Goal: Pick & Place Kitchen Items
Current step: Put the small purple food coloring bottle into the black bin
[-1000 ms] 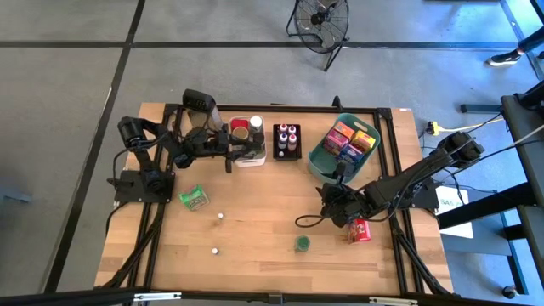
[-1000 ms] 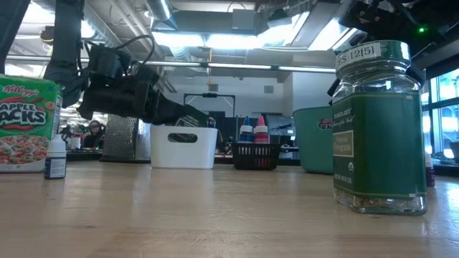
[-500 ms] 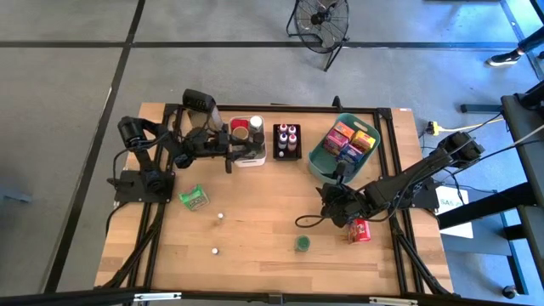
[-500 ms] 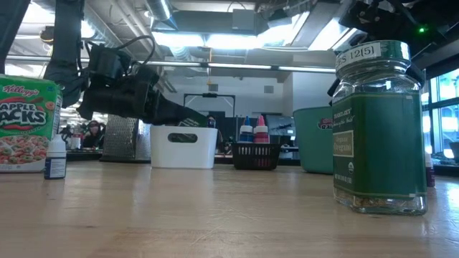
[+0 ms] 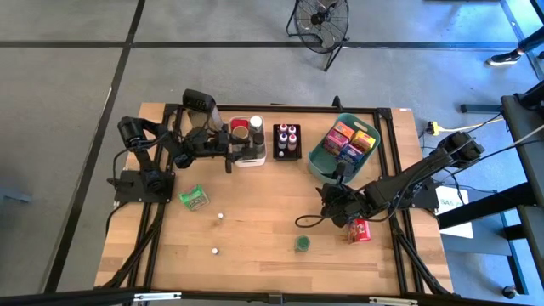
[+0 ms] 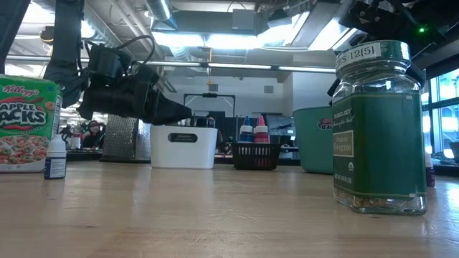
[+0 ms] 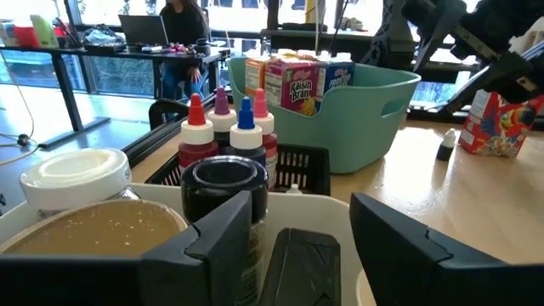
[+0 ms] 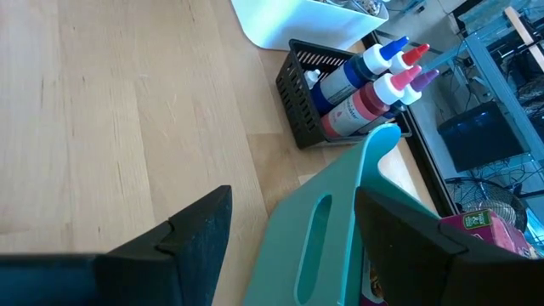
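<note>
My left gripper [image 5: 229, 159] [image 7: 302, 212] hangs open over the white bin [image 5: 247, 143], whose rim [image 7: 340, 208] runs under its fingers. In the bin stand a black-lidded jar [image 7: 224, 183], a white-lidded jar [image 7: 75, 175] and a brown-topped can [image 7: 110, 228]; a flat dark thing [image 7: 297, 259] lies below the gap between the fingers. My right gripper [image 5: 325, 204] [image 8: 293, 200] is open and holds nothing, well above the table beside the teal basket [image 8: 340, 212]. A red box [image 5: 361, 231], a green jar [image 5: 302, 244] [image 6: 376, 129] and a green packet [image 5: 195, 198] rest on the table.
A black tray [image 5: 287, 140] of capped bottles stands between bin and basket; the basket [image 5: 344, 144] holds small boxes. Two little white bottles [image 5: 219, 216] [image 5: 214, 251] stand on the bare wood. A metal grater [image 6: 125, 140] stands at the far left, beside the bin.
In the low view my left gripper's tip, which reached down to the white bin's rim, now ends shorter and a little higher. The high view shows no shift of either arm or of any item.
</note>
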Motion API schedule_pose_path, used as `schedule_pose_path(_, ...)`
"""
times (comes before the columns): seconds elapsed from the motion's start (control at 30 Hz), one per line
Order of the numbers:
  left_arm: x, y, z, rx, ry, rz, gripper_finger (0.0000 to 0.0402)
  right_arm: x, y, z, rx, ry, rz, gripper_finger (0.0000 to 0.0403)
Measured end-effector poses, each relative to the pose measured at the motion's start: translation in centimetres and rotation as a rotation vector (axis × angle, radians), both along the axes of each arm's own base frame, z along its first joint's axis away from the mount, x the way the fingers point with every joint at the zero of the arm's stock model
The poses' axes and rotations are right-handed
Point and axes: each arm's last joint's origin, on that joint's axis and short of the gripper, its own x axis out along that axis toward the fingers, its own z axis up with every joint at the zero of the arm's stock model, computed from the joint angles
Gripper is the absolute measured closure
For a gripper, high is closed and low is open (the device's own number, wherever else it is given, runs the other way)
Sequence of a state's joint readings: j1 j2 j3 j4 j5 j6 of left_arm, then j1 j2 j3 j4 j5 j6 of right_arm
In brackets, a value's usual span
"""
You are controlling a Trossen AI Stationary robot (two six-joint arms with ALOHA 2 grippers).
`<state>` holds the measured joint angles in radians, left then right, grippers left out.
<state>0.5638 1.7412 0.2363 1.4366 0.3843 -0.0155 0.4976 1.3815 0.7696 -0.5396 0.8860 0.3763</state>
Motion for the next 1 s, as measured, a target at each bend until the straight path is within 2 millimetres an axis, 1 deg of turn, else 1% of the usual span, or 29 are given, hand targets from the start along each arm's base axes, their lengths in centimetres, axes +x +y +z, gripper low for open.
schedule_pose_path(0.1,0.0,0.0,0.1,-0.02,-0.015,-0.007,0.0206,0.0,0.0,0.0,0.0,0.001,0.0,0.0153)
schedule_pose_path(0.3,0.1,-0.4,1.1,-0.014,-0.112,-0.128,0.0206,0.0,0.0,0.0,0.011,0.011,0.009,0.0153)
schedule_pose_path(0.57,0.0,-0.4,1.4,-0.01,-0.128,-0.141,0.0206,0.1,0.2,0.0,0.032,0.044,0.053,0.0153)
schedule_pose_path(0.7,0.0,-0.4,1.5,-0.011,-0.129,-0.141,0.0205,0.5,0.6,0.7,0.08,0.081,0.128,0.0153)
schedule_pose_path(0.9,0.0,-0.4,1.5,-0.018,-0.13,-0.142,0.0205,1.3,1.5,2.2,0.173,0.132,0.264,0.0153)
schedule_pose_path(1.0,0.0,-0.5,1.8,-0.01,-0.141,-0.147,0.0205,1.4,1.8,2.8,0.229,0.164,0.319,0.0153)
